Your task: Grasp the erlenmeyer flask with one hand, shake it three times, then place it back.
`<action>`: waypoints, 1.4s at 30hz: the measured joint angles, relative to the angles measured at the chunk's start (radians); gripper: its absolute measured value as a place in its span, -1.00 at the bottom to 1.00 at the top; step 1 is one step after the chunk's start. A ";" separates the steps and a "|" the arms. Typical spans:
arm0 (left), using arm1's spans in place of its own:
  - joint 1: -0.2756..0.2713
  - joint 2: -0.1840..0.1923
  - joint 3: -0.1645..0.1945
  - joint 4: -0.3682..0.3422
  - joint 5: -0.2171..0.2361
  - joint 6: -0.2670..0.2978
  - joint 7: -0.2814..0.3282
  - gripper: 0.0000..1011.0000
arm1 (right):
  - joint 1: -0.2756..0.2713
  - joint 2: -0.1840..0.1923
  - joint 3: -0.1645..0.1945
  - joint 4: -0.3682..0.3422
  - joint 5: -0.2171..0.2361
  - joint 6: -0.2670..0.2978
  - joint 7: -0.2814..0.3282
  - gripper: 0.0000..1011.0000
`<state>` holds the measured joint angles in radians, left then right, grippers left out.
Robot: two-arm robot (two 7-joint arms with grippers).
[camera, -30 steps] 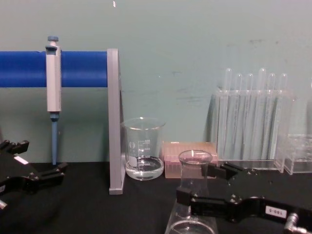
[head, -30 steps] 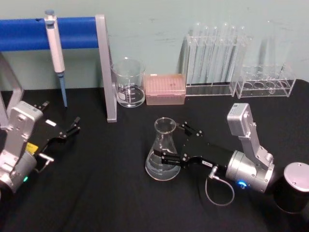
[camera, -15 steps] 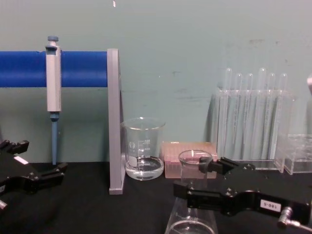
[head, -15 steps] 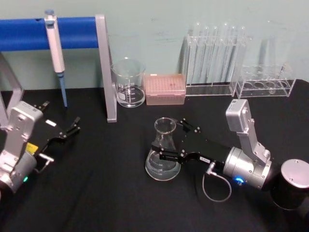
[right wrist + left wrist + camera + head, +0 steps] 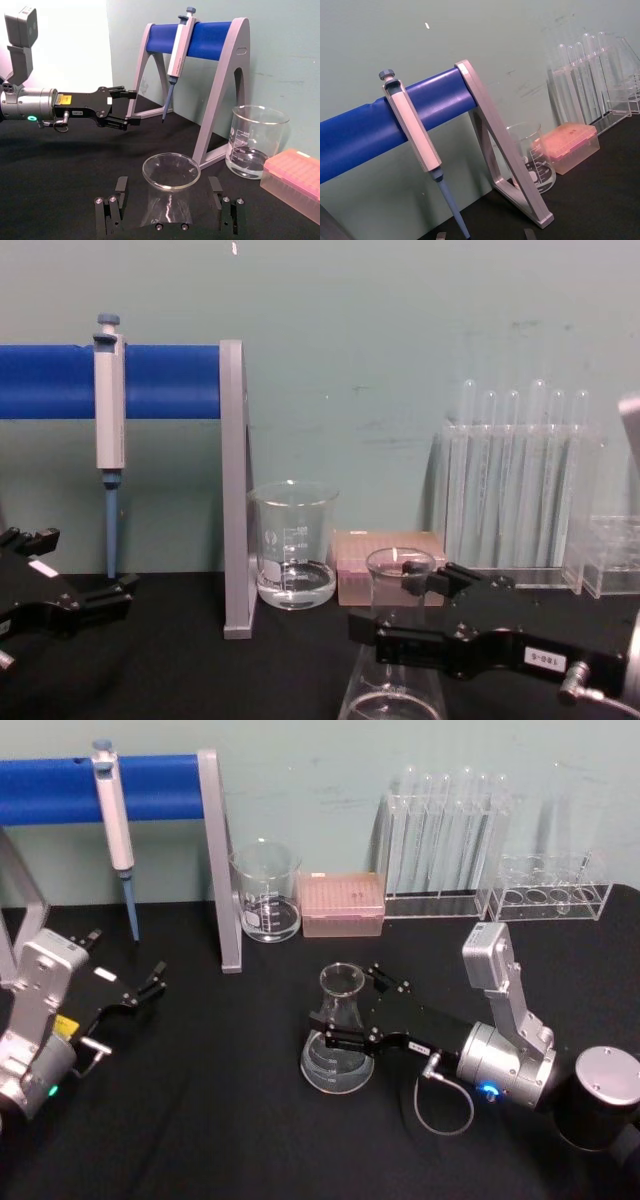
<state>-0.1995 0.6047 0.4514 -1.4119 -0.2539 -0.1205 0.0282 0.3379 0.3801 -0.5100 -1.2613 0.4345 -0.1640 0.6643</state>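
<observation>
The erlenmeyer flask point(image 5: 335, 1050) stands upright on the black table point(image 5: 200, 1120), about midway between its left and right edges and nearer the front edge than the beaker point(image 5: 266, 895), with a little clear liquid in its base. The right gripper point(image 5: 347, 1003) straddles the flask's neck with its jaws open, one finger on either side and clear of the glass. The left gripper point(image 5: 129, 106) sits near the table's left edge, jaws spread apart.

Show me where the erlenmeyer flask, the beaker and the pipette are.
erlenmeyer flask point(image 5: 325, 1070), head view, on its wide lower body.
beaker point(image 5: 266, 902), head view, on its glass wall.
pipette point(image 5: 114, 820), head view, on its white barrel.
</observation>
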 joint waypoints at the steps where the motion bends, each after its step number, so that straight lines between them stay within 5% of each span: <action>1: 0.000 0.000 0.000 0.000 0.000 0.000 0.000 0.98 | 0.002 -0.001 0.000 0.002 0.001 0.001 0.001 0.98; 35: 0.000 0.000 0.000 0.000 0.000 0.000 0.000 0.98 | 0.002 0.001 -0.001 0.001 0.003 0.011 0.000 0.98; 42: 0.000 0.000 0.000 0.000 0.000 0.000 0.000 0.98 | 0.002 0.001 -0.001 0.001 0.003 0.010 0.000 0.71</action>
<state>-0.1995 0.6047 0.4514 -1.4120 -0.2538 -0.1205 0.0283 0.3400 0.3812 -0.5113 -1.2603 0.4372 -0.1539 0.6645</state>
